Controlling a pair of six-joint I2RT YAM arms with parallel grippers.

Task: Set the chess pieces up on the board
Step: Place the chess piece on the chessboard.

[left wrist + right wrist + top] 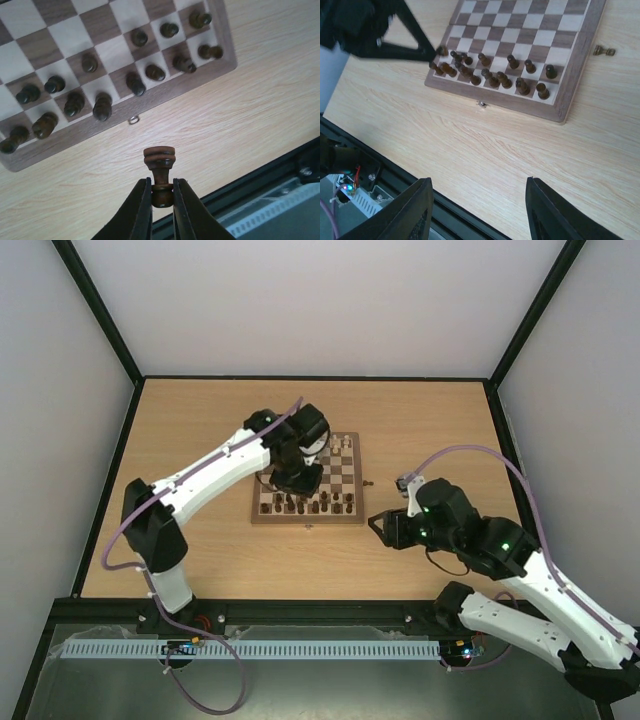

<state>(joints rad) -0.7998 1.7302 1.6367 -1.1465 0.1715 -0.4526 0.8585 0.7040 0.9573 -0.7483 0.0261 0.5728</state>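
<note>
The table (470, 145) held the board (358, 480). My right gripper (478, 181) hung spread and empty off its right side — my left gripper (162, 186), over the board, was clenched on one dark piece (159, 157); the other pieces (492, 79) stood along its two near rows

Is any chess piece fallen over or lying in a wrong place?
Yes. One dark chess piece lies on its side on the table, just beyond the right edge of the board as the top view shows it, instead of standing on a square.
</note>
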